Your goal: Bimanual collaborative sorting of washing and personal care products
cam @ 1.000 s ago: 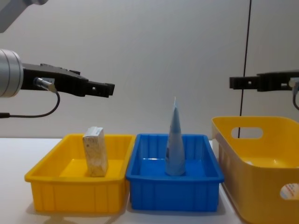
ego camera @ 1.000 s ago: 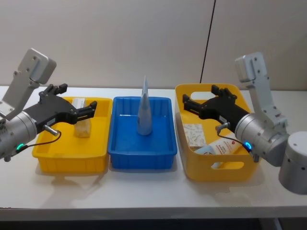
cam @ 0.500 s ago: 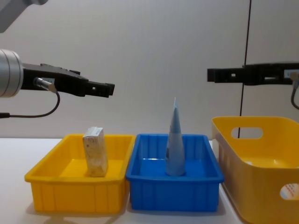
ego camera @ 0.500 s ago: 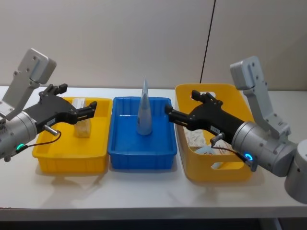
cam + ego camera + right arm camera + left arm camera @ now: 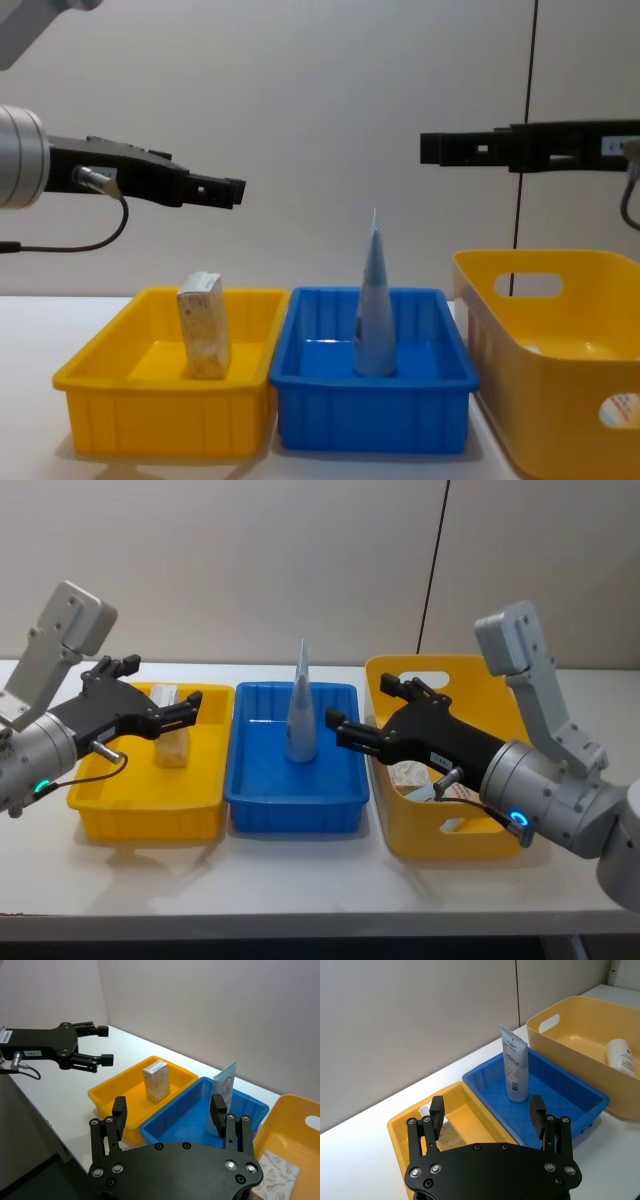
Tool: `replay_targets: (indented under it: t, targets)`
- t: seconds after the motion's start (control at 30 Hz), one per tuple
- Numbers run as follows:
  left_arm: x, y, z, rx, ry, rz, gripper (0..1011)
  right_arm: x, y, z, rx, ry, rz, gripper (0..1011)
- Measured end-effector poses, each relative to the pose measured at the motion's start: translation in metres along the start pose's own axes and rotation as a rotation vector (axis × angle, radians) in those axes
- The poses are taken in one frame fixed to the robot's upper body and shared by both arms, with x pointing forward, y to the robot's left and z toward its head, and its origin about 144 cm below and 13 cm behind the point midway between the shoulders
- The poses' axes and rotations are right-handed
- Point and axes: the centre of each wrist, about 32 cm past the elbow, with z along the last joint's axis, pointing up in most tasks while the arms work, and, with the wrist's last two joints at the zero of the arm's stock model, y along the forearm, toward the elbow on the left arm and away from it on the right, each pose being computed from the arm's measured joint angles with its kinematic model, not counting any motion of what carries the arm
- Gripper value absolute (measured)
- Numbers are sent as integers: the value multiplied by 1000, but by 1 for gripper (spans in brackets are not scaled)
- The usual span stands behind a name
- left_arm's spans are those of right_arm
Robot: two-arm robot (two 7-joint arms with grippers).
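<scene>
I am reaching my right claw (image 5: 336, 730), fingers apart and empty, over the blue bin (image 5: 296, 802) toward the pouch (image 5: 301, 716) standing in it. Next I judge it needs lowering around the pouch. Left claw (image 5: 190, 712) is hovering apart above the box (image 5: 171, 742).

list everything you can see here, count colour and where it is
cream speckled box: 1, cream, standing upright in the left yellow bin
pale-blue tube: 1, pale blue, standing upright in the blue bin
marbled pack: 1, white-grey, lying flat in the tall yellow bin
white bottle: 1, white with a red mark, lying in the tall yellow bin
left yellow bin: 1, yellow, shallow, on the table at the robot's left
blue bin: 1, blue, shallow, in the middle
tall yellow bin: 1, yellow, deeper, with handle cut-outs, at the right
table: 1, white, under all three bins
left claw: 1, black, open, above the left yellow bin
right claw: 1, black, open, above the blue bin's right edge
</scene>
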Motion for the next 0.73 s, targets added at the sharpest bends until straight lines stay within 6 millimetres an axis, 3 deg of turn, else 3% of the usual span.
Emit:
replay_targets:
  t: [0.73]
  targets:
    - [0,0,0,0,0,0,1001,-3,-2,1,8,2,34,1002]
